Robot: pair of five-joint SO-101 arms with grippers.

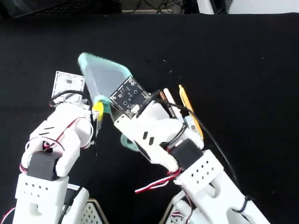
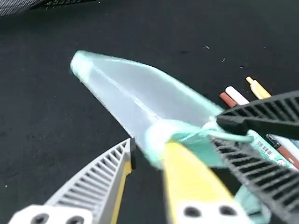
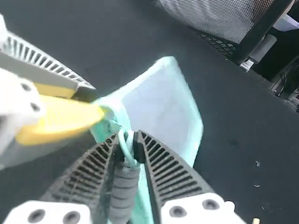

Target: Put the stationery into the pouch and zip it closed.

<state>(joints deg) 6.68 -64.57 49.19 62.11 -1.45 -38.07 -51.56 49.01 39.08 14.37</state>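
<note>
Right claw (image 3: 130, 140) pinches the teal zipper loop (image 3: 124, 148) of the translucent mint pouch (image 3: 159, 107); left claw (image 2: 144, 147) is closing on its rim. Tugging hard could slip the loop.

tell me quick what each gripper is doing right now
left gripper: closing on a corner of the pouch.
right gripper: closed on the zipper pull.

The black surface (image 1: 243, 70) carries three pens (image 1: 187, 103) lying close together, roughly parallel: a brown pen (image 2: 227, 99), a white pen (image 2: 237, 94) and a yellow pen (image 2: 258, 88). Pale specks (image 1: 169, 71) dot it farther out.
</note>
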